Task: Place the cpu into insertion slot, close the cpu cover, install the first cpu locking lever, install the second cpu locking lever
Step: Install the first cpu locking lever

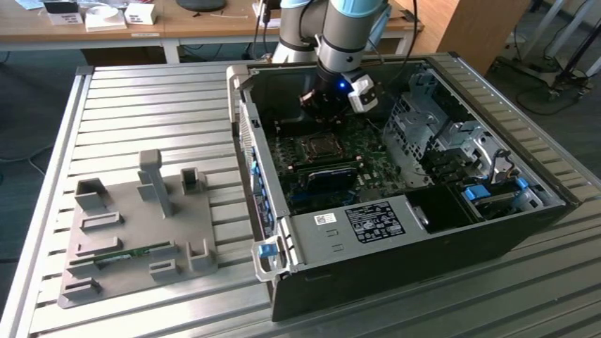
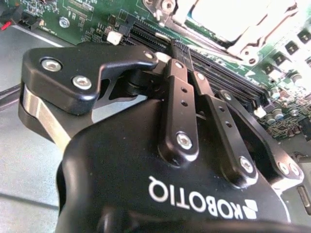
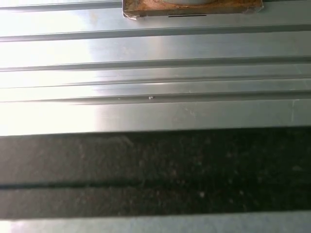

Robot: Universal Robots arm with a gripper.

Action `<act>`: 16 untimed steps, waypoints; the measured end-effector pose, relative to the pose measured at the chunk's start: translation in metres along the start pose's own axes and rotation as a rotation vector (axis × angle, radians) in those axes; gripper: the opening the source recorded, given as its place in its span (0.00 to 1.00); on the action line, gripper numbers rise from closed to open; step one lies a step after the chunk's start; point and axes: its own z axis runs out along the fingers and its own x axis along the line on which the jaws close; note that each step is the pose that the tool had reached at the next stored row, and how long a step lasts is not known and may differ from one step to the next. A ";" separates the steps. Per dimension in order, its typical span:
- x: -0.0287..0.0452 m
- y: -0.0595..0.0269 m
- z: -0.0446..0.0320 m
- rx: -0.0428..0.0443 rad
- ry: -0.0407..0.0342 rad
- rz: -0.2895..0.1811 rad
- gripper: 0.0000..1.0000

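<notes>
The jaws [image 2: 182,58] are pressed together with nothing between them, their black fingers [image 2: 179,104] lying side by side in the second wrist view, tips over the long black memory slots [image 2: 228,80] of the green motherboard [image 2: 82,14]. Just beyond the tips sits the insertion slot [image 2: 238,22], with the cpu [image 2: 233,14] showing as a pale metal square inside it and the cpu cover [image 2: 250,34] lying over it, framing the chip.

In the exterior view the jaws [image 1: 321,113] hang inside the open black computer case [image 1: 395,260], near its back wall and close beside the insertion slot [image 1: 317,148]. The case lies on the slatted metal table [image 1: 150,105], toward the exterior view's right edge. A grey fixture tray [image 1: 141,232] rests near the table's opposite edge, well apart from the case.
</notes>
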 end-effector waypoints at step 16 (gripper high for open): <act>-0.0005 -0.0002 0.0010 0.0215 -0.0010 0.000 0.10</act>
